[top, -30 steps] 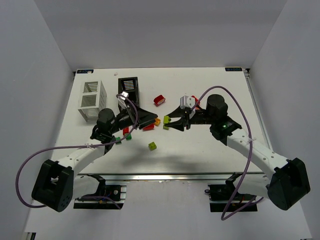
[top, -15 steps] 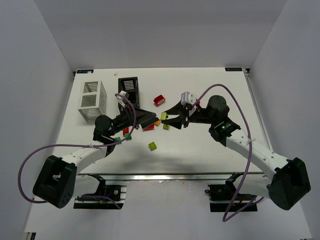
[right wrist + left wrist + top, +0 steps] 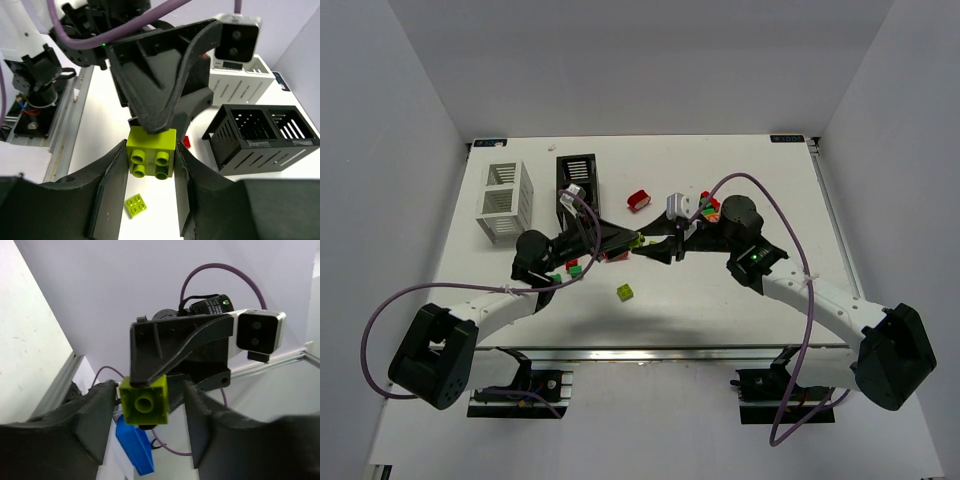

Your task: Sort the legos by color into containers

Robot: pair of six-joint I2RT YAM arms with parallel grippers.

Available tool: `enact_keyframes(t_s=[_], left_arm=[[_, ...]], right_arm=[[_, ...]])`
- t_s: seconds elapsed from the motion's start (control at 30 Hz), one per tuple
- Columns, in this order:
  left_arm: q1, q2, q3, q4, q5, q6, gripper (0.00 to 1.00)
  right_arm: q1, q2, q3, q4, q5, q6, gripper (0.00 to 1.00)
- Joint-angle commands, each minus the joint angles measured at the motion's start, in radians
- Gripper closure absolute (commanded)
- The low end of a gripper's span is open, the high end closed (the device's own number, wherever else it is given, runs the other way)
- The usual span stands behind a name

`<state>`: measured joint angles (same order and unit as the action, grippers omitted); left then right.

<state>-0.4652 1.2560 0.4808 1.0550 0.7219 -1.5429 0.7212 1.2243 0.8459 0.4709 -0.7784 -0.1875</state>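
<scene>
Handover: my right gripper (image 3: 151, 150) pinches the brick (image 3: 152, 146) between its fingertips, with my left gripper (image 3: 150, 387) spread around it off-centre; I judge left should centre and clamp before right lets go.

Left bin (image 3: 505, 203) beside right bin (image 3: 577, 178), brick (image 3: 151, 150) between left claw (image 3: 150, 396) and right claw (image 3: 150, 156), loose brick (image 3: 624, 292) nearer

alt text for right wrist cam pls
A yellow-green brick sits between the fingers of the right gripper, with the tip of the left gripper touching its top edge. On the table stand a black bin and a white bin, and a smaller yellow-green brick lies loose.
</scene>
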Motion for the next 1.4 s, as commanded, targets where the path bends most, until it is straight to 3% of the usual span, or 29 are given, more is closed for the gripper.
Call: enact_keyframes(t_s=[0.0,0.17,0.27,0.33,0.37,0.5,0.6,0.7,0.8,0.83,0.87,0.93,1.0,1.03,1.07,1.1,1.13,1.17,1.27,1.37], left_arm=[[-0.007,-0.003,0.005,0.042,0.011,-0.008,0.4],[-0.007,0.005,-0.002,0.086,0.019,-0.036,0.55],[-0.009,0.008,-0.001,0.1,0.021,-0.042,0.65],[-0.009,0.011,-0.001,0.112,0.019,-0.046,0.79],[-0.009,0.011,-0.002,0.114,0.019,-0.046,0.83],[-0.006,-0.003,0.013,0.033,0.016,0.009,0.93],[0.019,-0.033,0.051,-0.151,0.016,0.116,0.98],[0.086,-0.067,0.12,-0.407,0.016,0.26,0.99],[0.184,-0.079,0.236,-0.805,-0.005,0.5,1.0],[0.21,-0.076,0.269,-0.87,-0.013,0.544,1.0],[0.258,-0.07,0.303,-0.927,-0.024,0.585,1.0],[0.302,-0.037,0.447,-1.191,-0.135,0.757,1.0],[0.315,0.005,0.556,-1.406,-0.243,0.858,1.0],[0.326,0.057,0.662,-1.47,-0.372,0.93,1.0],[0.327,0.084,0.717,-1.524,-0.442,0.958,1.0],[0.33,0.144,0.77,-1.625,-0.513,0.999,1.0],[0.333,0.173,0.874,-1.676,-0.667,1.01,1.0],[0.333,0.204,0.922,-1.752,-0.74,1.033,1.0],[0.341,0.296,1.057,-1.807,-0.931,1.06,1.0],[0.375,0.365,1.125,-1.823,-1.018,1.09,1.0]], right_arm=[[0.006,0.004,0.03,0.031,0.028,-0.041,0.86],[0.006,0.007,0.025,0.031,0.045,-0.053,0.83],[0.006,0.006,0.022,0.031,0.051,-0.058,0.76],[0.006,0.003,0.016,0.031,0.059,-0.061,0.48],[0.006,-0.003,0.015,0.026,0.062,-0.072,0.11],[0.004,-0.026,-0.005,0.017,0.14,-0.098,0.11],[0.003,-0.051,-0.025,-0.023,0.214,-0.154,0.11],[-0.002,-0.075,-0.037,-0.084,0.22,-0.207,0.11],[-0.014,-0.101,-0.059,-0.121,0.191,-0.225,0.11],[-0.017,-0.109,-0.071,-0.13,0.179,-0.228,0.1],[-0.019,-0.117,-0.077,-0.139,0.168,-0.23,0.13],[-0.029,-0.121,-0.084,-0.175,0.124,-0.237,0.16],[-0.043,-0.121,-0.085,-0.21,0.073,-0.256,0.28],[-0.049,-0.12,-0.085,-0.23,0.062,-0.256,0.37],[-0.061,-0.117,-0.088,-0.238,0.05,-0.256,0.57],[-0.068,-0.117,-0.088,-0.244,0.047,-0.256,0.68],[-0.072,-0.115,-0.09,-0.25,0.044,-0.254,0.93],[-0.084,-0.115,-0.09,-0.253,0.048,-0.251,1.0],[-0.104,-0.112,-0.088,-0.271,0.051,-0.253,1.0],[-0.115,-0.114,-0.091,-0.288,0.053,-0.256,1.0]])
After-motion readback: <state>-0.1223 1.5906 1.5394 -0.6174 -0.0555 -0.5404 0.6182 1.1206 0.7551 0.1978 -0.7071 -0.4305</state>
